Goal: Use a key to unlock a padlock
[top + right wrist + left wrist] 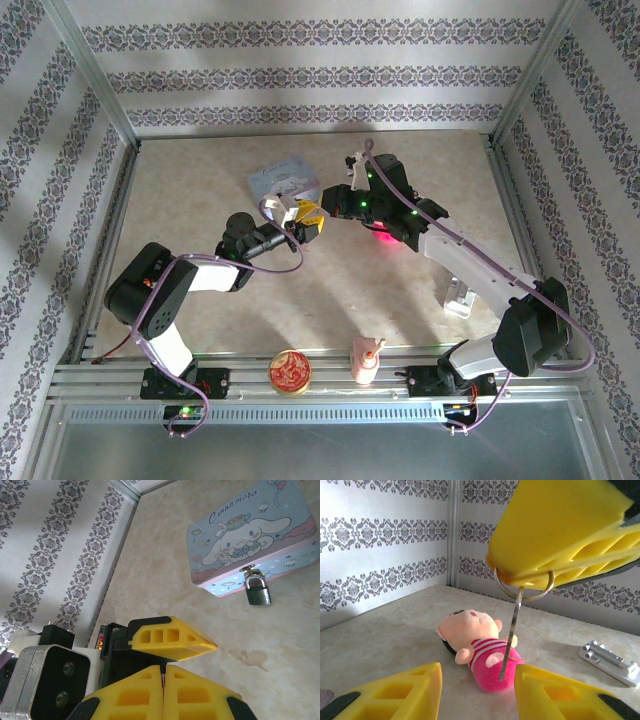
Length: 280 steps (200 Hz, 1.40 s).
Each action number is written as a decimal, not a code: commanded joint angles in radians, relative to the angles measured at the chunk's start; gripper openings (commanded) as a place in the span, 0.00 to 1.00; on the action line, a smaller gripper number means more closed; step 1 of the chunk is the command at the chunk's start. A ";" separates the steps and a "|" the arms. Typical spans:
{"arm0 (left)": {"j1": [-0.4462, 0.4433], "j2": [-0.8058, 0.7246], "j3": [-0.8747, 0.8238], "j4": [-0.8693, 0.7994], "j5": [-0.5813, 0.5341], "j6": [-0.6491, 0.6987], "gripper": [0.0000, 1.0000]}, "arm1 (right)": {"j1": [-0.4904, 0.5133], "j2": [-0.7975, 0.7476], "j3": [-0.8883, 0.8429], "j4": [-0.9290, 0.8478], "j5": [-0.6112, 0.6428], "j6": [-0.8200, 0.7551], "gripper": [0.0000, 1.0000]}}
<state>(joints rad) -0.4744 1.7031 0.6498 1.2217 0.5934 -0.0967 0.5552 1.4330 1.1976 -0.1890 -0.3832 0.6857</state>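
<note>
R gripper [163, 672] clamped on key ring [540, 595] so key [511, 630] hangs straight down betw open L gripper [477, 667] fingers, prob for handover; padlock [257, 591] hangs off hasp of blue tin [240, 540], close by.

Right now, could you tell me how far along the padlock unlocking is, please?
Done: the key is off the table, hanging from its key ring, which the right gripper pinches shut. In hand: the left gripper stands open with a finger on either side of the key, apparently to take it. Left: the padlock hangs closed on the hasp of the blue tin, with no key in it.
</note>
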 commanded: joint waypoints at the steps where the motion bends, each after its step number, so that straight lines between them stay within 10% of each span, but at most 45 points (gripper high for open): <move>1: -0.020 0.009 0.031 -0.027 -0.008 0.035 0.41 | 0.014 -0.024 0.003 0.023 0.000 0.015 0.00; 167: -0.023 -0.017 0.039 -0.062 -0.014 0.032 0.00 | 0.008 -0.032 -0.019 0.029 0.007 0.020 0.00; 205: -0.021 -0.127 0.061 -0.340 0.045 0.057 0.00 | -0.023 -0.056 -0.041 0.029 -0.005 -0.010 0.03; 280: -0.021 -0.300 0.193 -1.043 0.160 0.195 0.00 | -0.074 -0.108 -0.062 0.042 -0.157 -0.176 0.39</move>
<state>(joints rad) -0.4854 1.4357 0.7952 0.4812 0.6765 0.0257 0.4923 1.3495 1.1500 -0.1719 -0.4404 0.6140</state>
